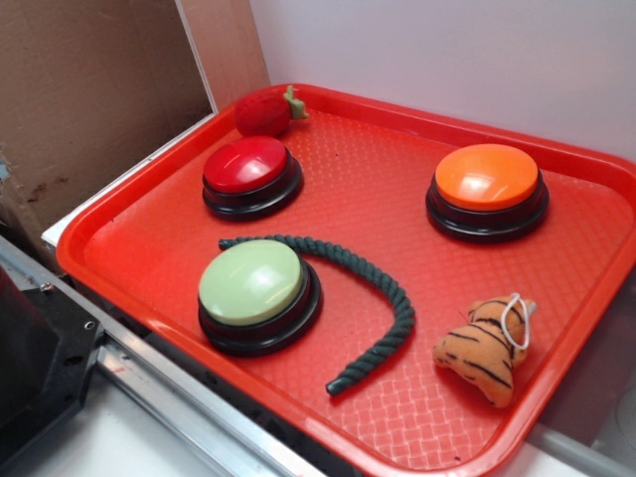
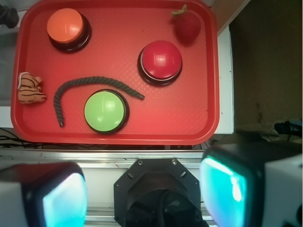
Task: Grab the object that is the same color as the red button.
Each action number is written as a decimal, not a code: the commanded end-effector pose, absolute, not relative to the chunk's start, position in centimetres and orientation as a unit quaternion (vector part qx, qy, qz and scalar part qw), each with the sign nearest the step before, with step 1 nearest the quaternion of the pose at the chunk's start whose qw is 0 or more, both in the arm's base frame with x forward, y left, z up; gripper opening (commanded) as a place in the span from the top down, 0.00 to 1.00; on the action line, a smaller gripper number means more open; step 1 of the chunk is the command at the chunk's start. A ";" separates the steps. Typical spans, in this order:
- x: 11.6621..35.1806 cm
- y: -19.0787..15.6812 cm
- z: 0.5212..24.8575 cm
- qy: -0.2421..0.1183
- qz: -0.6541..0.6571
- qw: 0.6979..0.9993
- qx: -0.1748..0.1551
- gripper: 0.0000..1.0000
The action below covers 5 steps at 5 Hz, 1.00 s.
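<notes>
From my remote station, the wrist camera looks straight down on a red tray from well above, with the claw spread wide open at the bottom of the frame, its two fingers apart and holding nothing, far from every item. The strawberry sits in the tray's far right corner in that view; in the side camera it lies at the far left corner, resting against the raised rim with its green stem pointing right. Just beside it, nearer to the middle, stands the red button, close to the strawberry though I cannot tell whether they touch. An orange button occupies the far right of the side view, a pale green button the near left. A dark green rope curves around the green button's far side and trails toward the near edge. A small striped tiger toy lies near the right rim, apart from the rope.
</notes>
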<state>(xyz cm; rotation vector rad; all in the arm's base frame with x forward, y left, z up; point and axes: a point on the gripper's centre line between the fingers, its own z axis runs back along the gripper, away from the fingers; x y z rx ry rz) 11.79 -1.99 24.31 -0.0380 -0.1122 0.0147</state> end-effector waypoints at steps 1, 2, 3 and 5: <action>11.8 -2.0 24.3 -0.056 0.007 0.998 -0.019 0.00; 15.1 -0.4 24.4 -0.049 0.041 0.998 -0.014 0.00; 17.9 0.8 24.4 -0.043 0.062 0.997 -0.009 0.00; 25.2 5.9 22.2 -0.005 0.076 0.997 -0.006 0.00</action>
